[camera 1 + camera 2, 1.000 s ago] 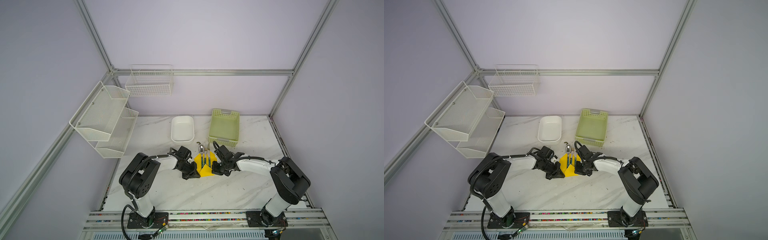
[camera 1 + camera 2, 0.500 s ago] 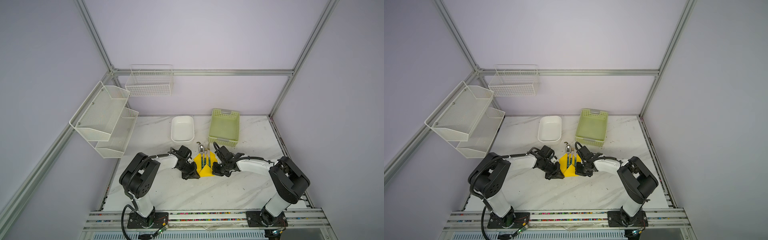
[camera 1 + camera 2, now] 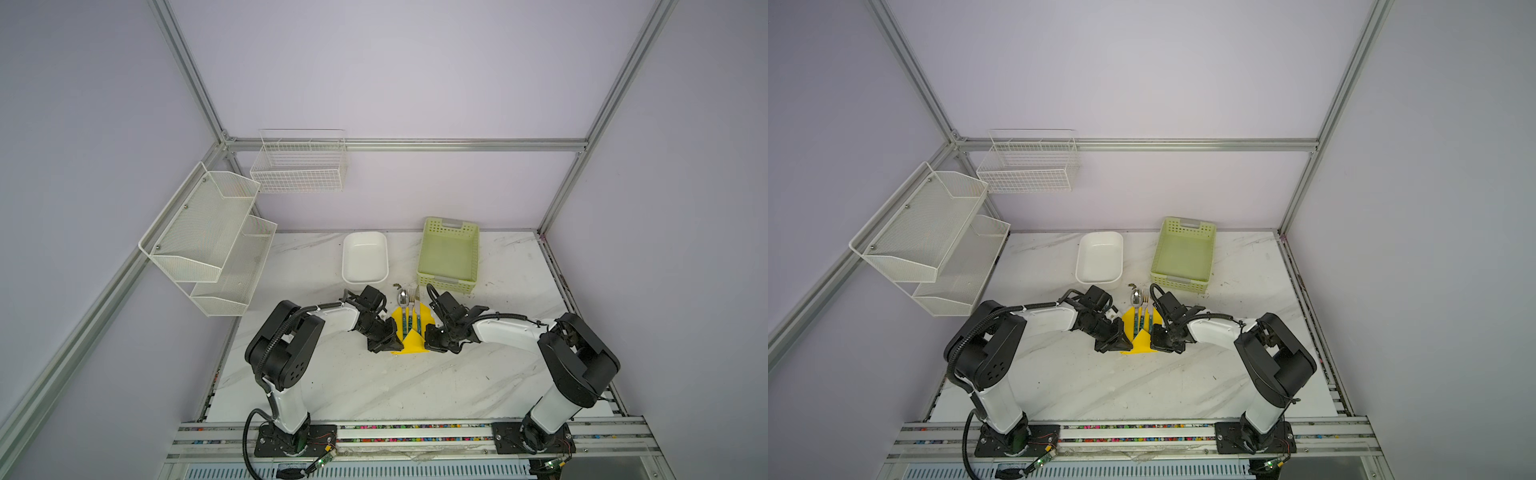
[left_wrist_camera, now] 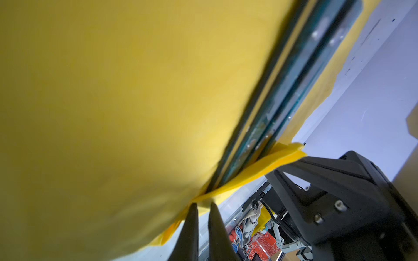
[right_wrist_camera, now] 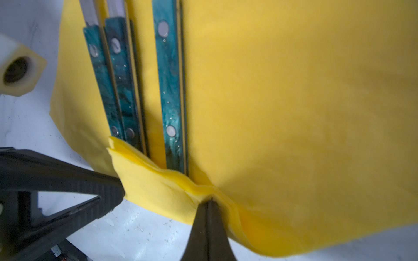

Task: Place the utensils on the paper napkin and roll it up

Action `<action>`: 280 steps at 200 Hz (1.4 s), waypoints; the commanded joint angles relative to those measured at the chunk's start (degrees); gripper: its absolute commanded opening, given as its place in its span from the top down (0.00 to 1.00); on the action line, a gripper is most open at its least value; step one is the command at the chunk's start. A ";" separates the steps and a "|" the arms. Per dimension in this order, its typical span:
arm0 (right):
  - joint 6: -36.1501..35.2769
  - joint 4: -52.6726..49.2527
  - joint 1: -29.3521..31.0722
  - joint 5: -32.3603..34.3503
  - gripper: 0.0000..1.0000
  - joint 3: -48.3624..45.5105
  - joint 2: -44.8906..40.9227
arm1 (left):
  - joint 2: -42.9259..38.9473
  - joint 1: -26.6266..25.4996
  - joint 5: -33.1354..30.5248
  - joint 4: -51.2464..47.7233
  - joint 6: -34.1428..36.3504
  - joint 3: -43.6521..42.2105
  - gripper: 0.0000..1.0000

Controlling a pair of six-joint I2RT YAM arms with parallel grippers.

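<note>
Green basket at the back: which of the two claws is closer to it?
Right. The right gripper pinches the paper napkin on the side toward the green basket; the left gripper pinches the napkin's other side, farther over, toward the white dish.

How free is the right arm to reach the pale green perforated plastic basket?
Probably not yet: the right gripper is shut on the folded edge of the yellow paper napkin. The basket stands just beyond, nothing between, so after letting go the way looks free.

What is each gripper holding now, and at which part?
The left gripper and the right gripper each pinch the paper napkin at its folded-up edge by the utensils' handle ends.
</note>
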 commanded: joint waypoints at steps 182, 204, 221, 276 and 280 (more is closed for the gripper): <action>2.55 1.01 -0.32 0.54 0.97 -1.10 0.92 | 0.21 -0.26 -2.94 -3.41 3.23 4.18 0.89; 2.56 0.62 -0.50 0.88 0.98 -1.54 1.15 | -0.33 -0.26 -2.88 -4.00 3.54 5.09 0.89; 2.14 0.96 -0.50 0.48 0.98 -1.72 1.35 | -0.94 -0.25 -2.59 -4.06 3.91 5.96 0.89; 1.62 0.97 -0.50 0.08 0.98 -1.03 2.01 | -2.64 -0.77 -0.50 -3.43 5.03 9.62 0.88; 1.60 0.97 -0.50 0.11 0.98 -1.01 2.10 | -2.53 -0.91 -0.33 -3.39 5.11 10.04 0.88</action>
